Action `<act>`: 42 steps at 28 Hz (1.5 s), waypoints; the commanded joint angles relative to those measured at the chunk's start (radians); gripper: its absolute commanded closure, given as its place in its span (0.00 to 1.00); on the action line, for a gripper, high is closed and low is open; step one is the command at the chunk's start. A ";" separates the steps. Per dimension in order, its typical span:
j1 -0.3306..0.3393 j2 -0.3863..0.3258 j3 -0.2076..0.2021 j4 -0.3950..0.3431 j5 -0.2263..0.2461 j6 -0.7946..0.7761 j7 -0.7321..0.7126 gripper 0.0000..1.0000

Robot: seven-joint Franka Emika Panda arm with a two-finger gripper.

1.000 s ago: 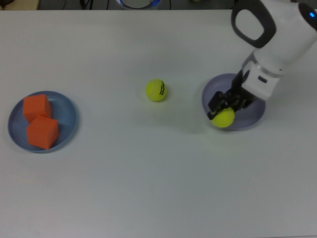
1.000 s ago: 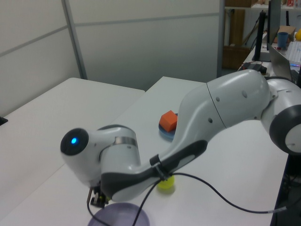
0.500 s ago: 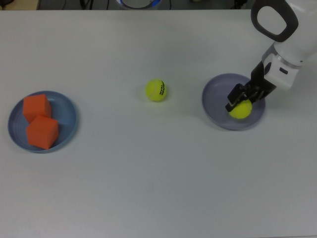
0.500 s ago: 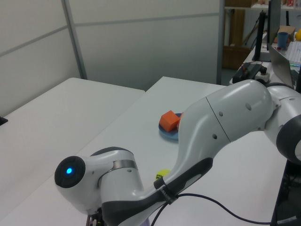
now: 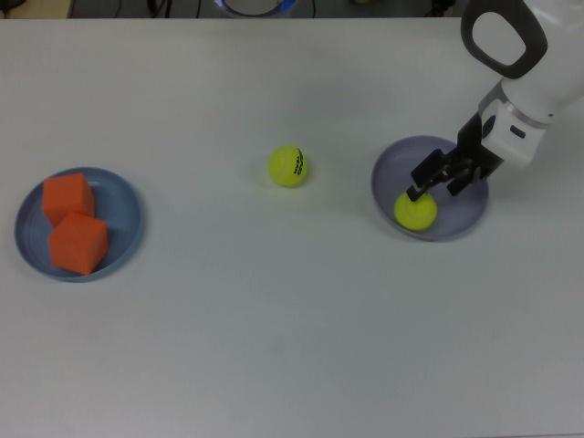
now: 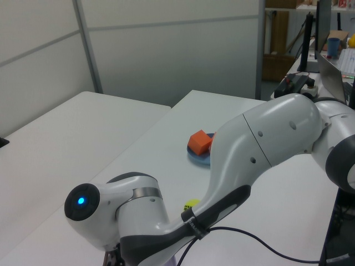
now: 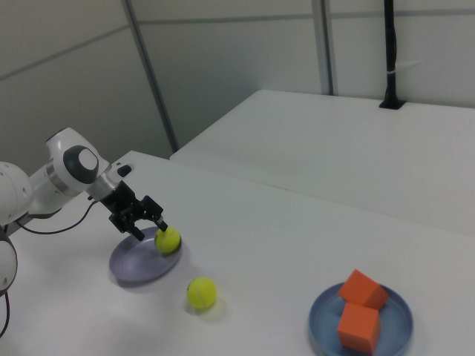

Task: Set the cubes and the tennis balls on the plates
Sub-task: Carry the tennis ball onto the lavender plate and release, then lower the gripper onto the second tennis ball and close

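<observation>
Right under your jaws, which are spread apart and holding nothing, one tennis ball sits in the lavender plate. Further off on the tabletop, the lettered ball lies loose, both cubes on the blue plate.

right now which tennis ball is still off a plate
The tennis ball with black lettering, alone on the bare table; the other ball lies on the lavender plate.

Bright even light, soft shadows, sl. blur
</observation>
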 commanded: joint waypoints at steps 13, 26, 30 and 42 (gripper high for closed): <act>-0.098 -0.089 -0.041 -0.013 -0.013 -0.455 -0.260 0.00; -0.177 -0.045 -0.089 -0.067 -0.019 -0.517 -0.363 0.00; -0.179 -0.028 -0.089 -0.076 -0.019 -0.514 -0.363 0.00; -0.182 0.019 -0.087 -0.079 -0.020 -0.445 -0.350 0.04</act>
